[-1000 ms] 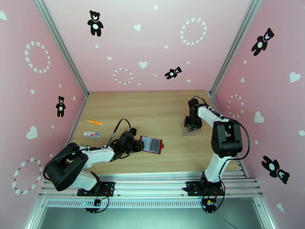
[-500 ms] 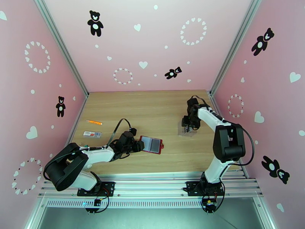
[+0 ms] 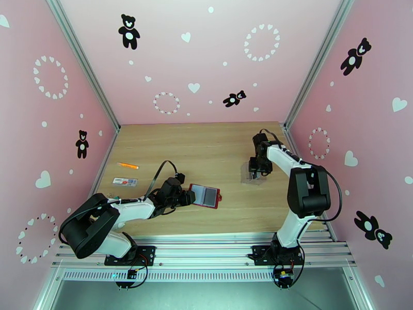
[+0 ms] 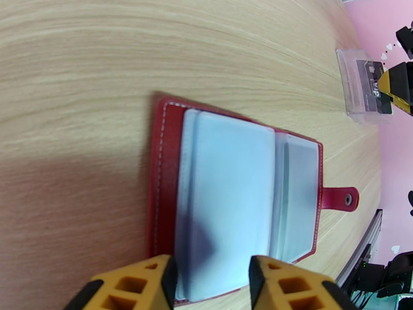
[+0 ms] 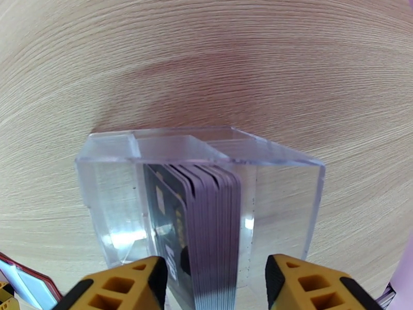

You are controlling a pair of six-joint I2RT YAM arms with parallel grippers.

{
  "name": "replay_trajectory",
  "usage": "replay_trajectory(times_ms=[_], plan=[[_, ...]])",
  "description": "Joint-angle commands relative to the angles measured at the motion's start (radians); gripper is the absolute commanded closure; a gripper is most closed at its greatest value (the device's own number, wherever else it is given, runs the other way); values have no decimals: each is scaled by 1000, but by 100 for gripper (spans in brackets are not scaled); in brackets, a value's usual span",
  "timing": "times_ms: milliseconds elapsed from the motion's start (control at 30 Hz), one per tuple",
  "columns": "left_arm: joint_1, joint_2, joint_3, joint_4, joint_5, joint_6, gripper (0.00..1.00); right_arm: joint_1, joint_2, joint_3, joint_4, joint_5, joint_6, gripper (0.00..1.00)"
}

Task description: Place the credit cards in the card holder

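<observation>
The dark-red card holder point(image 3: 205, 196) lies open and flat on the table, its grey sleeves point(image 4: 227, 197) up and its snap tab point(image 4: 339, 198) pointing right. My left gripper point(image 3: 187, 196) sits at its near edge, open, its fingertips point(image 4: 155, 280) straddling the sleeves' edge. The credit cards point(image 5: 206, 223), dark and silvery-grey, stand on edge as a stack inside a clear plastic case point(image 5: 118, 202). My right gripper point(image 5: 214, 285) is open above the case point(image 3: 253, 176), one yellow finger on each side of the stack. The case and the cards point(image 4: 374, 86) also show in the left wrist view.
An orange pen point(image 3: 127, 165) and a white-and-red flat strip point(image 3: 125, 181) lie near the table's left edge. Pink walls close the table point(image 3: 206, 145) on three sides. Bare wood lies between the wallet and the case.
My right gripper has shifted slightly left and settled over the clear case. The left arm and the card holder have not moved.
</observation>
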Motion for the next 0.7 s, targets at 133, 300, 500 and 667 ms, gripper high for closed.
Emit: replay_trajectory(times_ms=[133, 300, 500, 667], plan=[[10, 28, -23, -31, -8, 1, 57, 2, 17, 28, -39, 62, 10, 50], [9, 29, -23, -30, -9, 1, 57, 1, -16, 24, -46, 88, 12, 53], [10, 27, -23, -31, -7, 1, 57, -3, -45, 20, -55, 123, 11, 56], [10, 27, -22, -32, -9, 1, 57, -6, -60, 14, -59, 139, 10, 57]])
